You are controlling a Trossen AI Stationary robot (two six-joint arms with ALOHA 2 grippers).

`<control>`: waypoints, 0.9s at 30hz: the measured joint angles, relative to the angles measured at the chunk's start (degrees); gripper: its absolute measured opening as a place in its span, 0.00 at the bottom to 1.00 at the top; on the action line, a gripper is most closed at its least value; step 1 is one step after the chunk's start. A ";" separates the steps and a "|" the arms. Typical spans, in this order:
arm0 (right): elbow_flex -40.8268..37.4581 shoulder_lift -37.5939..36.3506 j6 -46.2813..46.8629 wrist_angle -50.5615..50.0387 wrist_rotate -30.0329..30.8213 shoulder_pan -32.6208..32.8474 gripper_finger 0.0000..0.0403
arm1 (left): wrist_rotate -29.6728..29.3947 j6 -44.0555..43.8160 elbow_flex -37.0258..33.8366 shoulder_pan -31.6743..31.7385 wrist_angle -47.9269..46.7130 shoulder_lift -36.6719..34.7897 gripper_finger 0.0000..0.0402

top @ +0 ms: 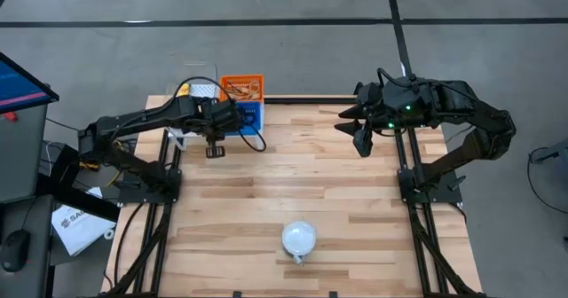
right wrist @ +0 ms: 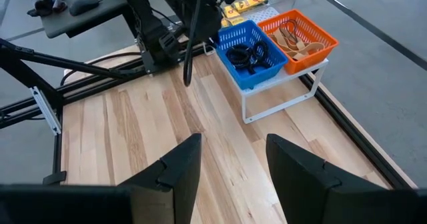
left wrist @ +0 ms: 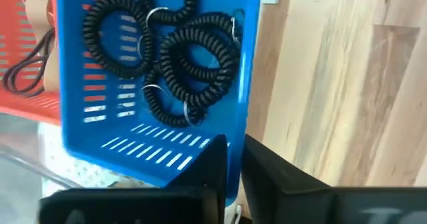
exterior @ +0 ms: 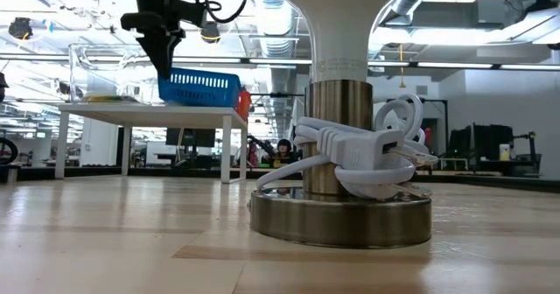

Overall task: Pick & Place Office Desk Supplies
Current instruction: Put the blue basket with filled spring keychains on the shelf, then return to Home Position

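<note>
- I have the left pincer (top: pixel 215 150) hanging just beside the blue basket (left wrist: pixel 93 144), at its near wall. Its fingers (left wrist: pixel 267 177) are close together with only a narrow slit between them, and the blue basket's wall is in that slit.
- The black coiled rings (left wrist: pixel 180 64) lie tangled on the floor of the blue basket, just ahead of the left pincer. I judge they sit there because that basket is their sorting bin.
- Beyond the blue basket from the left pincer is the orange basket (right wrist: pixel 300 37), which holds the tan rubber-band loops (right wrist: pixel 297 44). Both baskets stand on a white wire stand (right wrist: pixel 280 94), which lifts them off the tabletop (top: pixel 355 200).
- Yellow clips (right wrist: pixel 243 7) lie in a clear tray past the baskets, well away from either pincer.
- The right pincer (right wrist: pixel 230 161) waits on the opposite side of the tabletop, its fingers standing clearly apart and empty, aimed toward the baskets.
- A silver metal lamp base (top: pixel 298 239) with its cord wrapped round it stands on the tabletop, well apart from both pincers; I leave it alone.
</note>
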 joint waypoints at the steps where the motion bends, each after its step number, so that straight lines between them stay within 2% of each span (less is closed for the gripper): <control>1: 0.00 0.00 -0.01 0.00 0.00 0.00 0.41 | -0.19 0.00 0.00 0.00 -0.03 -0.26 0.08; 11: 0.00 0.00 -0.07 0.17 -0.02 0.00 0.41 | -0.69 -0.17 0.00 -0.41 1.50 -7.32 0.20; 18: 0.00 0.00 -1.01 1.30 0.00 0.00 0.41 | 1.76 -4.64 0.00 -4.48 11.82 -12.51 0.21; 23: 0.00 0.00 -1.14 1.30 0.01 -0.15 0.41 | 8.52 -13.96 0.04 -6.96 19.96 -17.84 0.21; 27: -0.01 0.00 -1.28 1.41 0.46 -0.20 0.41 | 15.67 -19.53 -0.22 -6.97 19.90 -22.93 0.18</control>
